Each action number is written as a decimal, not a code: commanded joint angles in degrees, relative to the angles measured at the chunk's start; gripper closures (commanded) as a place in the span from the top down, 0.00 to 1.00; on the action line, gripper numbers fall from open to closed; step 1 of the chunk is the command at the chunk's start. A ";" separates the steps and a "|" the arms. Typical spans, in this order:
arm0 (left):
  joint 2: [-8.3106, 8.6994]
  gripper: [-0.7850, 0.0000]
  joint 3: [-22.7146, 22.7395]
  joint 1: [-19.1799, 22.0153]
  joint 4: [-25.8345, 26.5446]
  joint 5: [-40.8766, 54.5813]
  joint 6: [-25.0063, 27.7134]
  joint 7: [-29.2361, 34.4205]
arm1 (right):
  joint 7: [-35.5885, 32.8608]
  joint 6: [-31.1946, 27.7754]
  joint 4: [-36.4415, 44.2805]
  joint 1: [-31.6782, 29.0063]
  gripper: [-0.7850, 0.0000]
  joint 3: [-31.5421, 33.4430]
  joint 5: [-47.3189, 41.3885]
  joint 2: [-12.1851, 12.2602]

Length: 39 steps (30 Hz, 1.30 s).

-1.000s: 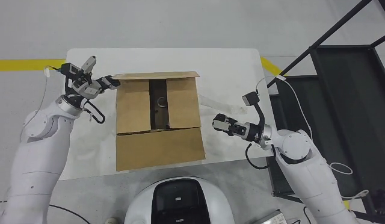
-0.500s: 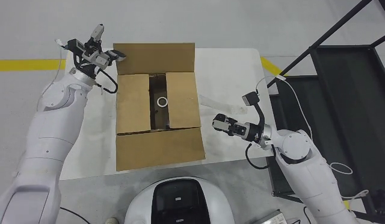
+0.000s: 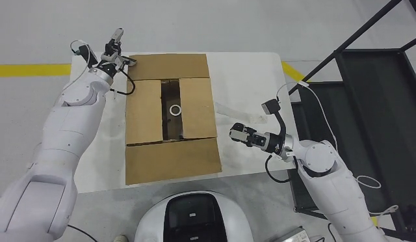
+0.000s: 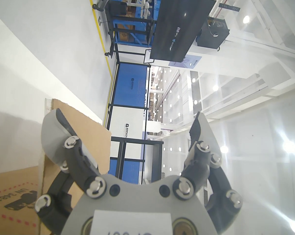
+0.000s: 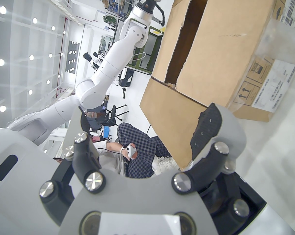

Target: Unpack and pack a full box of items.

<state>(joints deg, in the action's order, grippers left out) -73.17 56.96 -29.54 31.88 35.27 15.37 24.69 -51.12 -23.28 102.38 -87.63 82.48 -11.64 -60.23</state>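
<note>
The cardboard box (image 3: 170,115) stands mid-table with its far flap (image 3: 170,66) and near flap (image 3: 173,160) folded outward. Its two side flaps lie nearly shut, and through the gap between them a white ring-shaped item (image 3: 173,110) shows inside. My left gripper (image 3: 125,60) is at the box's far left corner, open, with the flap's cardboard (image 4: 88,143) just beside one finger (image 4: 55,133). My right gripper (image 3: 233,133) hovers over the table just right of the box, open and holding nothing (image 5: 142,128), facing the box's side (image 5: 211,40).
A piece of clear plastic (image 3: 242,112) lies on the white table (image 3: 253,73) between the box and my right arm. A black metal rack (image 3: 364,105) stands off the table's right edge. Bare tabletop runs along the right side and left strip.
The far flap swung from roughly upright to lying folded back. My left gripper moved away toward the table's far left with it. The right arm stayed still.
</note>
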 commanded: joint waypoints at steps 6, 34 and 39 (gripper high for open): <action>-0.84 1.00 -1.32 2.38 -4.54 -4.29 -2.51 0.52 | 0.00 0.00 0.00 0.00 1.00 0.00 0.00 0.00; 6.14 1.00 13.97 -7.00 15.62 -4.51 12.25 27.28 | 0.00 0.00 0.00 0.00 1.00 0.00 0.00 0.00; 10.04 1.00 23.48 -18.52 31.31 -1.75 5.65 42.43 | 2.72 1.78 1.47 0.83 1.00 -1.66 2.98 -0.20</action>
<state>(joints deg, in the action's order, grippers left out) -63.77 78.65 -45.71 60.17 34.15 21.96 63.99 -48.95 -22.03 103.53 -87.11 81.36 -9.33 -60.37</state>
